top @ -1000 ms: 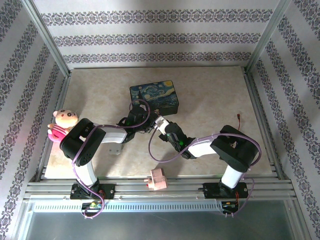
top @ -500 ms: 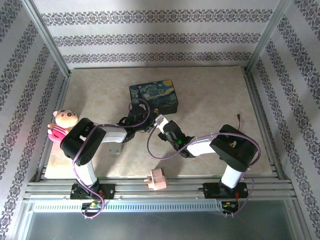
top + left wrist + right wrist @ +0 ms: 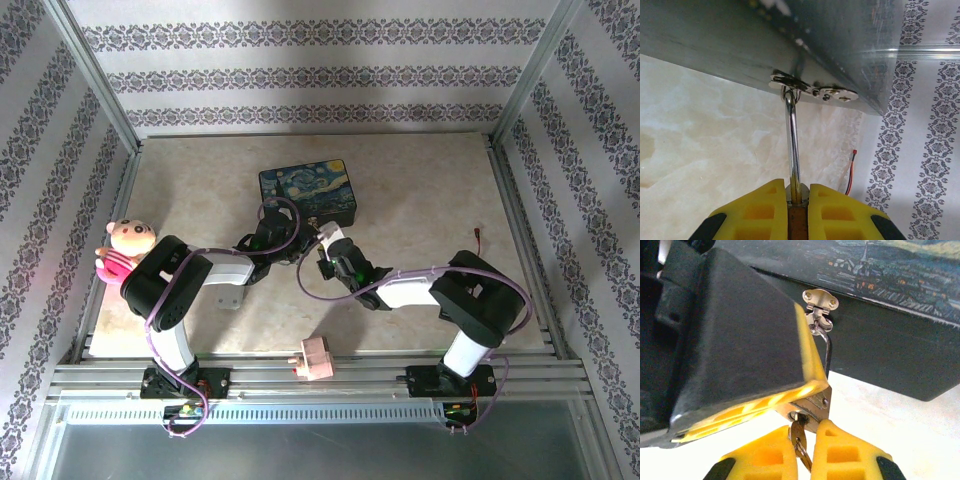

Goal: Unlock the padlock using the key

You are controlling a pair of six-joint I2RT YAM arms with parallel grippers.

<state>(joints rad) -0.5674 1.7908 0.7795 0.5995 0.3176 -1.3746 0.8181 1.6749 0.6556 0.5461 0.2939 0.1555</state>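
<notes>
The brass padlock point(image 3: 797, 220) is clamped between my left gripper's point(image 3: 797, 195) yellow fingers. Its silver shackle point(image 3: 792, 135) runs up through the hasp point(image 3: 810, 90) of the dark blue starry-night tin point(image 3: 308, 193). In the right wrist view the padlock's underside point(image 3: 815, 407) pokes out below the left gripper's black and yellow finger point(image 3: 740, 340). The small key point(image 3: 799, 437) has its tip in the keyhole. My right gripper point(image 3: 804, 440) is shut on the key, whose ring hangs between the fingers. From above, both grippers meet just in front of the tin, left point(image 3: 288, 245), right point(image 3: 327, 252).
A doll point(image 3: 125, 245) lies at the table's left edge. A grey plate point(image 3: 232, 297) rests by the left arm and a pink block point(image 3: 315, 358) sits on the front rail. A thin red-tipped wire point(image 3: 481, 237) lies at the right.
My right wrist has rolled at the padlock, its cable swinging with it. The left arm and the tin have stayed put.
</notes>
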